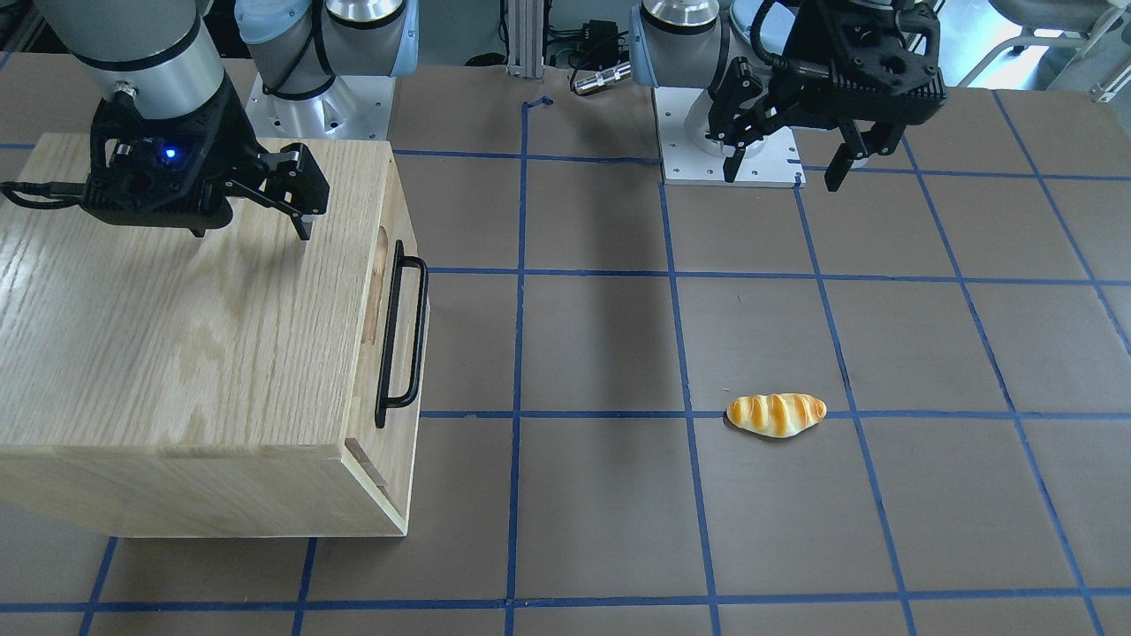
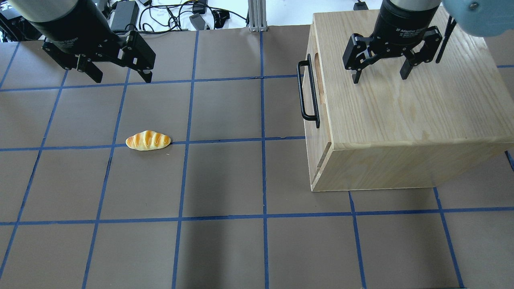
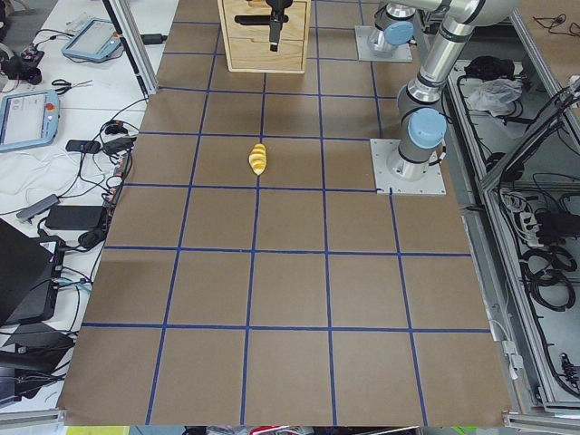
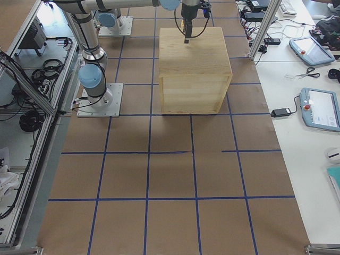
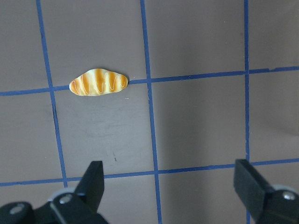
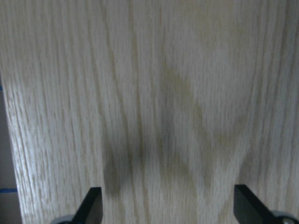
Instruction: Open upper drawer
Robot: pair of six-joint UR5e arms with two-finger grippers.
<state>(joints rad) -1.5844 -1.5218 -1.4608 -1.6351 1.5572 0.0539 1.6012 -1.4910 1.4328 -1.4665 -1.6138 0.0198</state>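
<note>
The upper drawer's front panel (image 2: 313, 94) sits flush in the oak cabinet (image 2: 401, 120), on the side facing the table's middle. Its black bar handle (image 2: 307, 91) and oval slot (image 2: 318, 74) show; the handle also shows in the front view (image 1: 402, 336). My right gripper (image 2: 379, 77) is open and empty, hovering over the cabinet's top behind the handle; the right wrist view shows its fingers spread (image 6: 170, 205) over wood grain. My left gripper (image 2: 122, 78) is open and empty above the table, far from the cabinet.
A toy bread roll (image 2: 148, 140) lies on the brown mat (image 2: 225, 180), in front of my left gripper (image 5: 172, 186). Blue tape lines grid the mat. The cabinet stands on the robot's right half of the table.
</note>
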